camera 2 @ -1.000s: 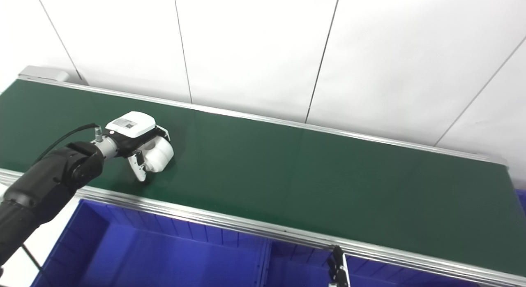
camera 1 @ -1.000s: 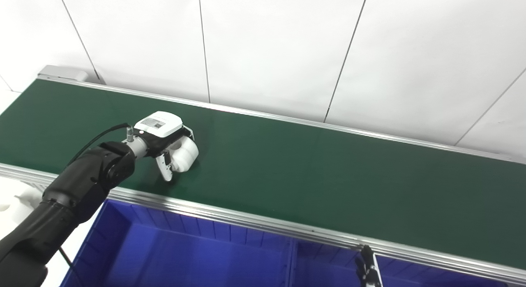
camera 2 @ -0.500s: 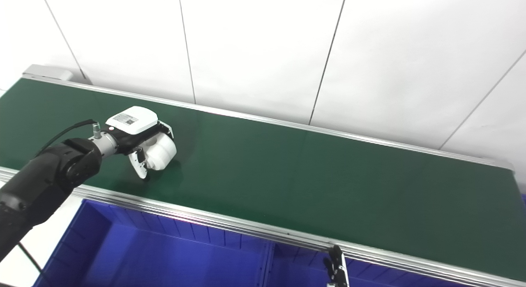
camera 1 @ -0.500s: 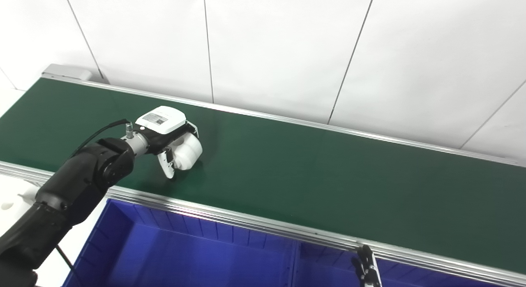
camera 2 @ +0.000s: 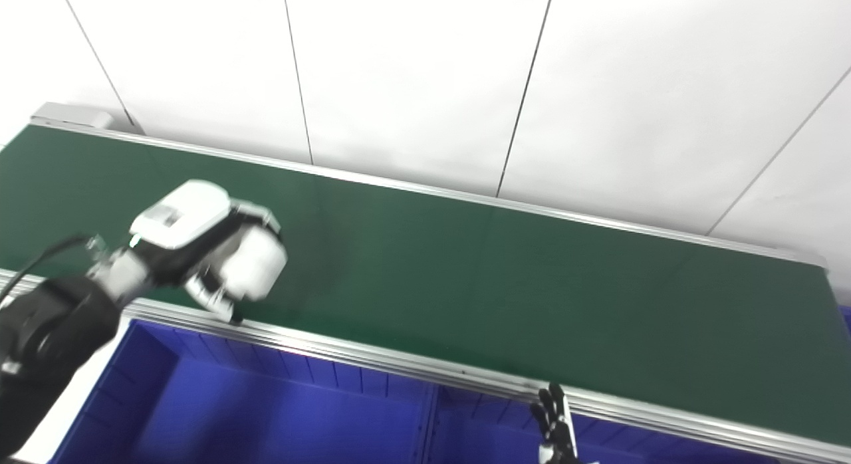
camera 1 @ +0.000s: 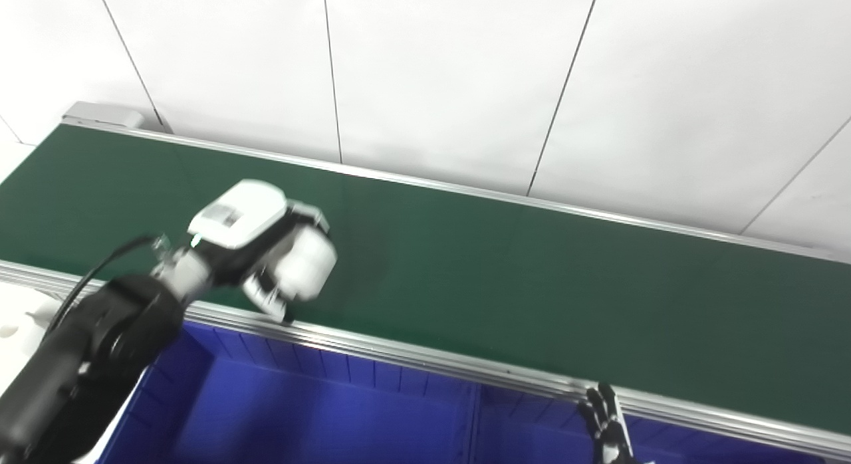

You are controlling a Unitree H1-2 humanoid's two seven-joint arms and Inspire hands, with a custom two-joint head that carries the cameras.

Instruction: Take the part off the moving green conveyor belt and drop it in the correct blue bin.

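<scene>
My left hand [camera 1: 256,248] is shut on a white rounded part [camera 1: 309,268] and holds it, blurred by motion, above the near edge of the green conveyor belt [camera 1: 532,284]. The thumb tip hangs over the aluminium rail [camera 1: 399,351]. The same hand [camera 2: 193,241] and part [camera 2: 256,271] show in the right eye view. Below the rail lies the left blue bin [camera 1: 299,417], with a second blue bin [camera 1: 532,434] to its right. Only the spread fingertips of my right hand [camera 1: 606,424] show at the bottom edge, holding nothing.
A white panelled wall [camera 1: 432,72] stands behind the belt. A grey end cap [camera 1: 103,114] closes the belt's far left corner. A white surface [camera 1: 16,318] lies left of the bins, under my left arm.
My left hand has lifted the white part off the belt and pulled it toward the near rail and the left bin. My right hand's fingertips have risen a little and spread.
</scene>
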